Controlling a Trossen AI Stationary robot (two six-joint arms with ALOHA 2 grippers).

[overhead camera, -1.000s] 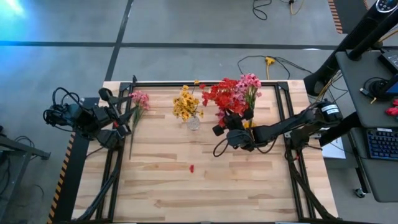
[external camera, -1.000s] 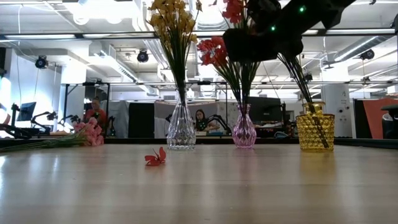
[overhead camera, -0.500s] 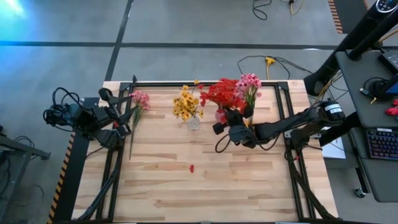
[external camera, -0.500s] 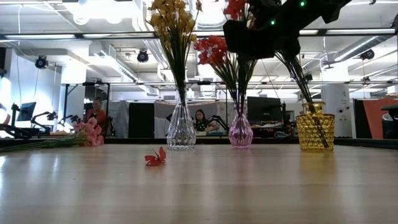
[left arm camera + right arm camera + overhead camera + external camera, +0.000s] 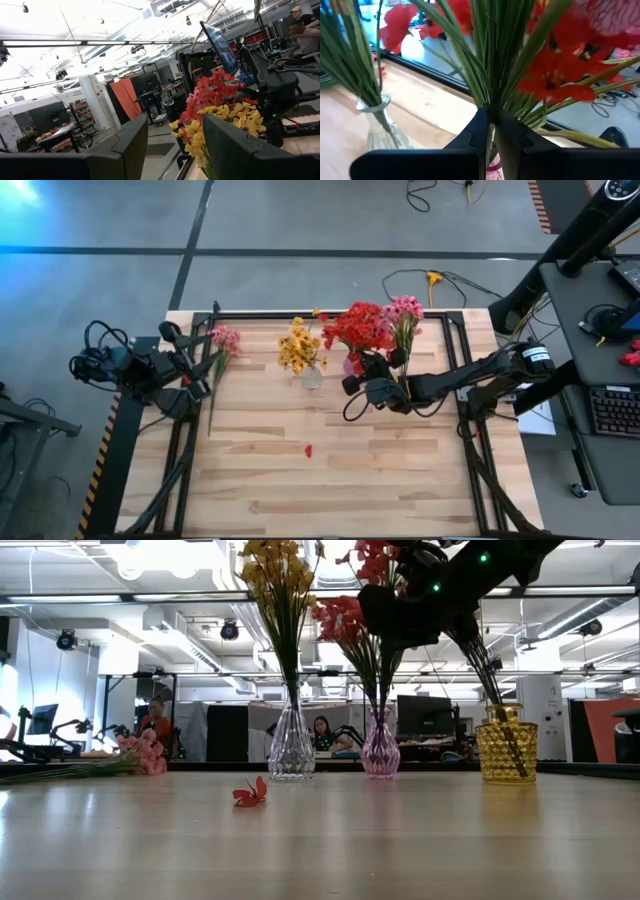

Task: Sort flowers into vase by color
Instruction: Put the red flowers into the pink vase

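Red flowers (image 5: 362,326) stand in a pink glass vase (image 5: 380,746), their green stems held by my shut right gripper (image 5: 491,131) just above the vase's mouth. To their left, yellow flowers (image 5: 298,346) stand in a clear vase (image 5: 291,746). Pink flowers (image 5: 404,310) stand in a yellow vase (image 5: 505,745) on the right. Another pink sprig (image 5: 224,340) lies flat on the table at the far left. Beside it, my left gripper (image 5: 175,132) is held open with nothing between its fingers. My right gripper pinches the red flowers' green stems (image 5: 489,111) between its two fingertips, a little above the pink vase's mouth; how many stems it has I cannot tell. The fingers come nearly level from the table's right. The stems stand upright, their lower ends in the vase.
A loose red blossom (image 5: 250,793) lies on the wood near the table's middle. The three vases stand in a row along the far side. A black frame (image 5: 330,316) edges the table, and people sit in the room beyond.
My right gripper, still shut on the red stems, has gone a little toward the table's left and far edge and rolled slightly. The pink vase with the red flowers has slid left along the table, closer to the clear vase.
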